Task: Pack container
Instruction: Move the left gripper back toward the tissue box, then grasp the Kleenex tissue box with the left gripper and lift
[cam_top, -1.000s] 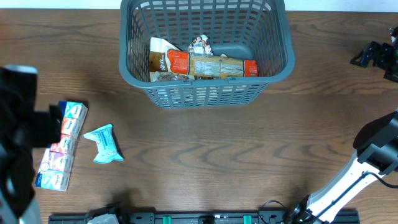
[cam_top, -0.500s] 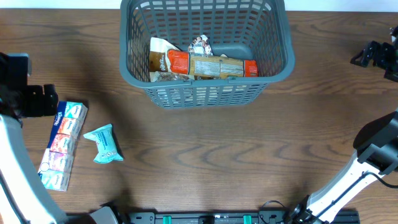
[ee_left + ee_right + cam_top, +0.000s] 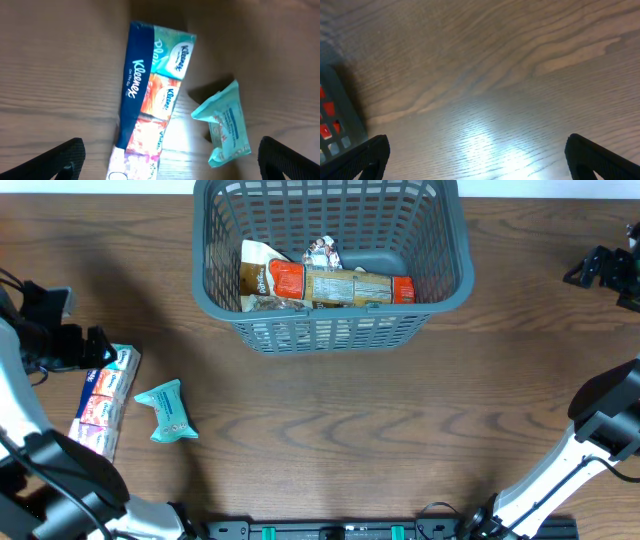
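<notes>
Container (image 3: 330, 330) sits at the far edge of the table (image 3: 350, 440), centre, well apart from what's left to pack, so work out from your side. Nearest you, on the left, a long Kleenex multipack (image 3: 100, 405) lies flat with a teal wipes packet (image 3: 168, 412) just beside it, apparently not touching. The left gripper (image 3: 98, 348) hangs over the pack's far end. In the wrist view its fingers are spread wide, nothing between them, and the multipack (image 3: 150, 100) runs up the gap with the wipes packet (image 3: 225, 125) off to one side. Risks, as I judge them: grab that pack by one end and it'll prob droop and slip out on the carry, so aim nearer the middle. Come down skewed and a finger may shove the wipes packet or pin both at once. Can't tell the height above the pack, so go slow. The right gripper (image 3: 590, 272) is parked far right, spread and empty – only bare wood and a bit of basket wall show between its fingers (image 3: 375, 155). At the far end, the container already holds a snack bag (image 3: 268, 278), a long red-ended packet (image 3: 350, 288) lying across, and a small crumpled packet (image 3: 322, 252) behind. Free floor is approx back right, so a long pack dropped crosswise could hang on the rim.
</notes>
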